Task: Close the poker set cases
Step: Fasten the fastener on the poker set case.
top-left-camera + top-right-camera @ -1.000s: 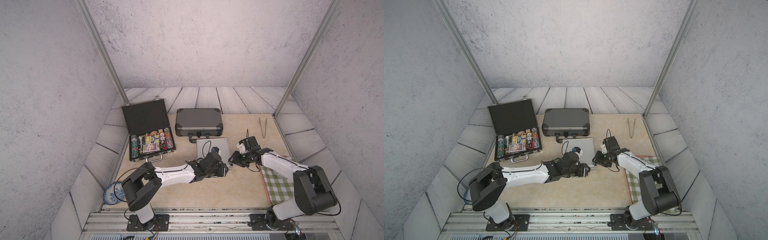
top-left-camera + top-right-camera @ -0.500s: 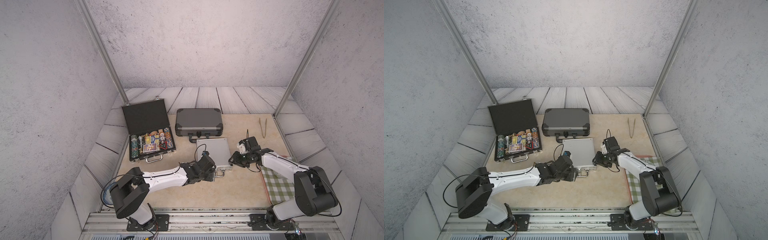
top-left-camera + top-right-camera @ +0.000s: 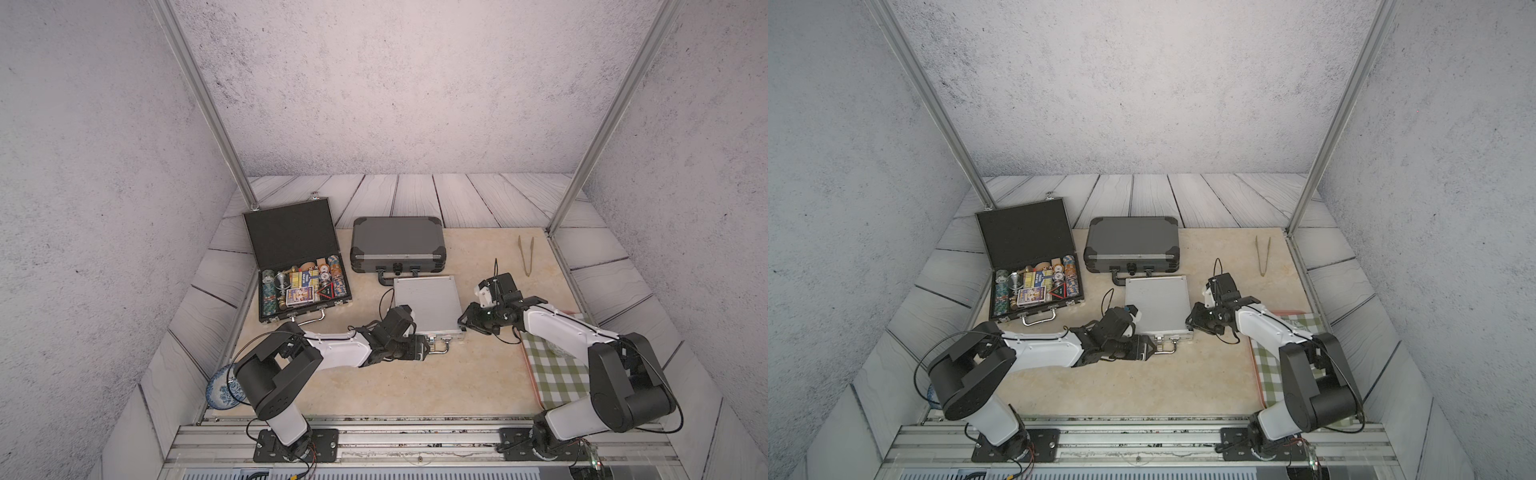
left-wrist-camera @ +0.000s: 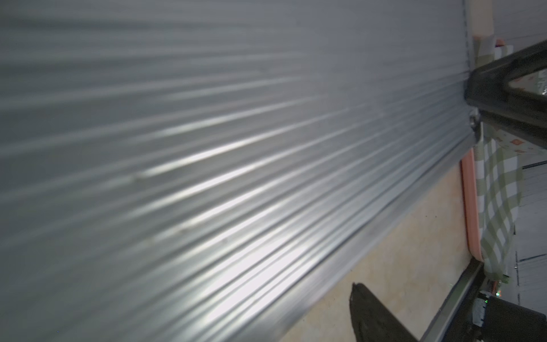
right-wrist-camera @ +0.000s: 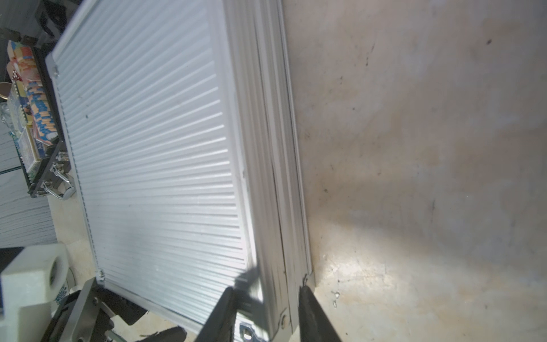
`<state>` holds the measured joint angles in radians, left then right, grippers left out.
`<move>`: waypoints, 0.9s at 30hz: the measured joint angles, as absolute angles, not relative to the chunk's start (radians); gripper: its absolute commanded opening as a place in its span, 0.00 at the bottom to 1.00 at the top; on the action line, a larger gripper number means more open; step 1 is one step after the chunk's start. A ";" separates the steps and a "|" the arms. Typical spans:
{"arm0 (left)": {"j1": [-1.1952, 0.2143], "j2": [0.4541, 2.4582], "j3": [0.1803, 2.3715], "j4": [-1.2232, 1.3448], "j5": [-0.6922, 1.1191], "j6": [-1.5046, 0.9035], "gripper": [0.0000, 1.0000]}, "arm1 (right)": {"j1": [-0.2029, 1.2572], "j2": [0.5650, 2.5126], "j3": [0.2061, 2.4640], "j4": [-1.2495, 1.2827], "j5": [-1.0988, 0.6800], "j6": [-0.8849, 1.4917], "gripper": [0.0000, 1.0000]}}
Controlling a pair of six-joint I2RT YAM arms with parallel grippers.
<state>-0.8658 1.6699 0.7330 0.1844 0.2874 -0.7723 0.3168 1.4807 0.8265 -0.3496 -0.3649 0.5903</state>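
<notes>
Already shut: large dark-grey ribbed case [image 3: 397, 239] and small silver aluminium case [image 3: 426, 301], corner pinched by right gripper [image 3: 462, 322], beside wide-jawed left gripper [image 3: 1149, 347]; yet to close: flat black textured case [image 3: 291, 237], left.

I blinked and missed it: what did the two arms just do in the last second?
The left claw slid back off the silver case to its front handle, opening wider. The right claw stayed clamped on that case's near corner; the black case stayed open, the grey case shut.
</notes>
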 measured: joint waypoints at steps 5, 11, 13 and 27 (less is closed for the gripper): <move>-0.866 1.694 0.704 0.303 0.367 -0.808 0.70 | 0.313 1.481 0.831 -0.356 -0.362 0.590 0.37; -0.866 1.684 0.664 0.390 0.389 -0.831 0.70 | 0.313 1.481 0.831 -0.360 -0.360 0.590 0.37; -0.865 1.675 0.662 0.398 0.393 -0.838 0.70 | 0.313 1.481 0.831 -0.360 -0.360 0.590 0.37; -0.868 1.659 0.692 0.471 0.437 -0.857 0.69 | 0.313 1.481 0.831 -0.360 -0.360 0.588 0.37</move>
<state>-0.8677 1.6588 0.6922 0.4713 0.4374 -0.8570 0.3130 1.4807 0.8310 -0.3603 -0.3603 0.5884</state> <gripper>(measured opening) 0.697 0.367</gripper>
